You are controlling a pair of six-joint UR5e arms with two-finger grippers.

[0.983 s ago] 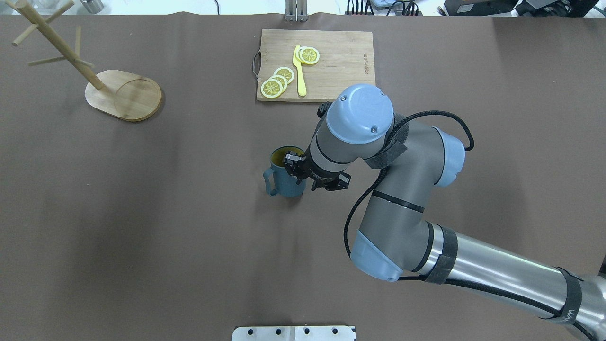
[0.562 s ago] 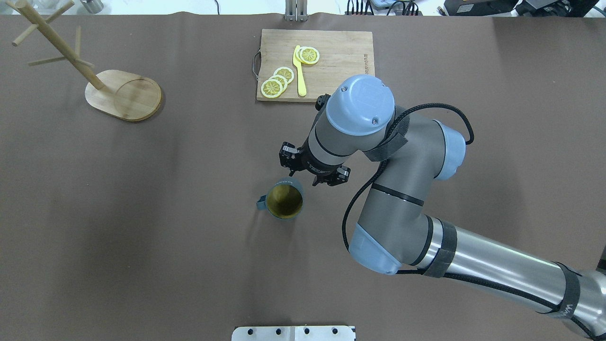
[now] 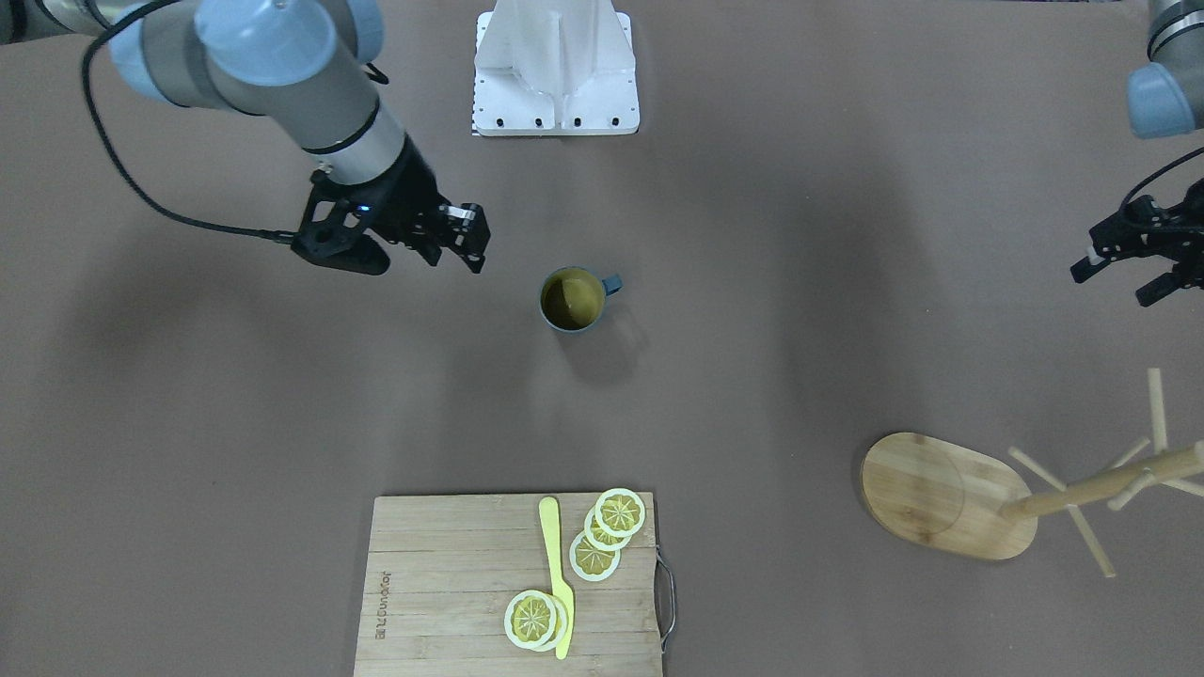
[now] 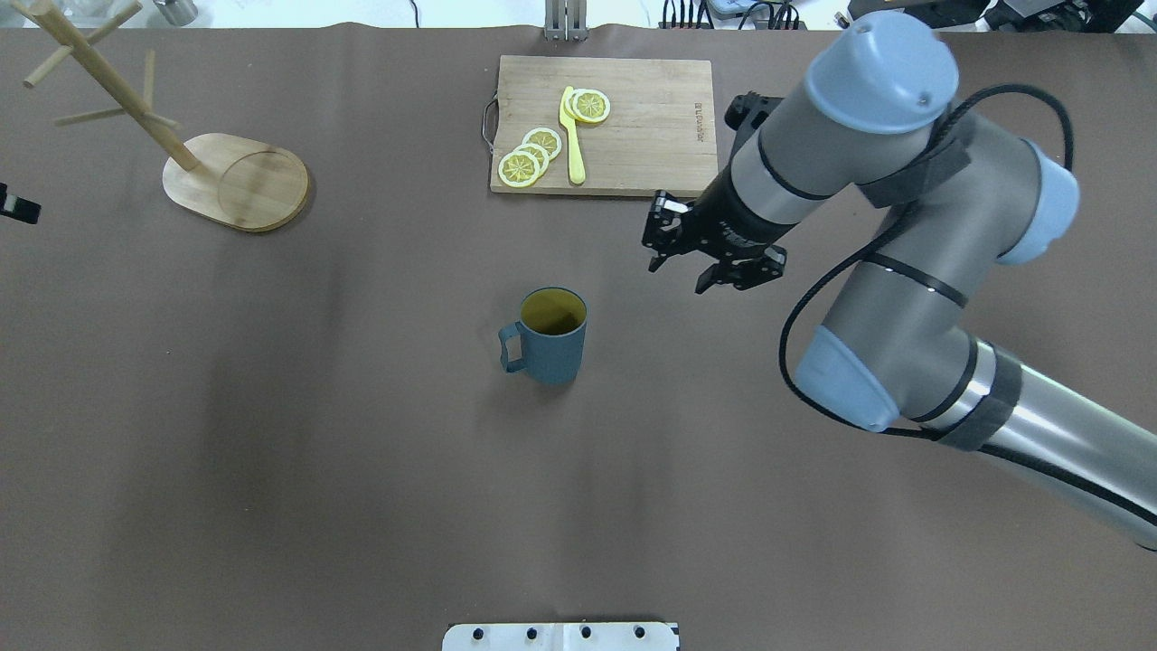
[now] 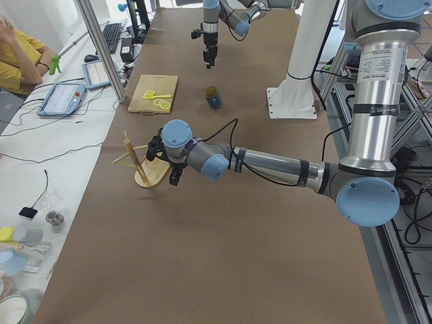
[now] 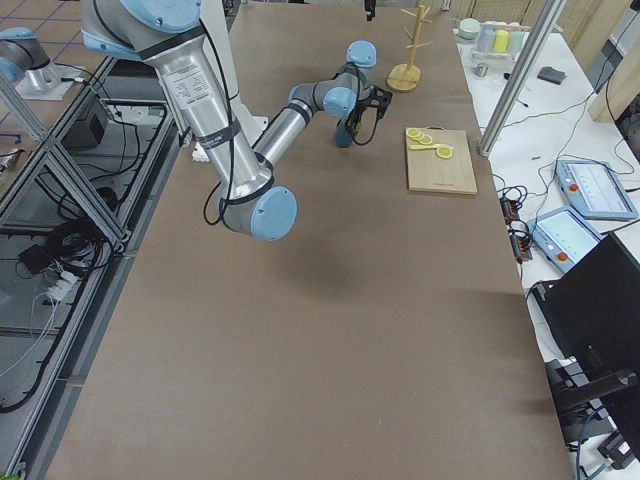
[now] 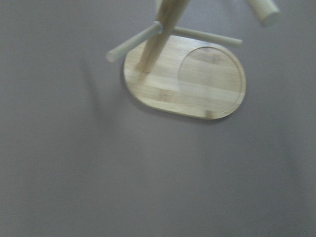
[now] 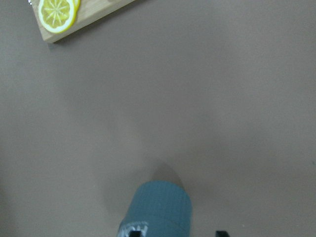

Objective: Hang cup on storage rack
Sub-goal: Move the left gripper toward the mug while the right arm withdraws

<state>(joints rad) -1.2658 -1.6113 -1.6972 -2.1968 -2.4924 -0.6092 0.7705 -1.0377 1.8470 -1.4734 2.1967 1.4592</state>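
cup (image 4: 548, 351) sat upright, nobody touching it | my right gripper (image 4: 676, 278) spread, empty, off to the side | left gripper (image 3: 1110, 287) spread too, near storage rack (image 4: 230, 185)

right hand (image 4: 677, 277) spread and empty, elbow bent, left hand (image 3: 1116, 286) spread, pointing down

No text can be read for certain. A rectangular light wooden cutting board (image 4: 646, 158) carries one short line of dark lettering (image 4: 699, 122) printed on its top face. The line runs along the short edge opposite the board's metal handle. It looks like a brand mark, but the letters are too small and blurred to spell out. The dark slate-blue cup (image 4: 547, 348) shows no legible lettering from any camera.
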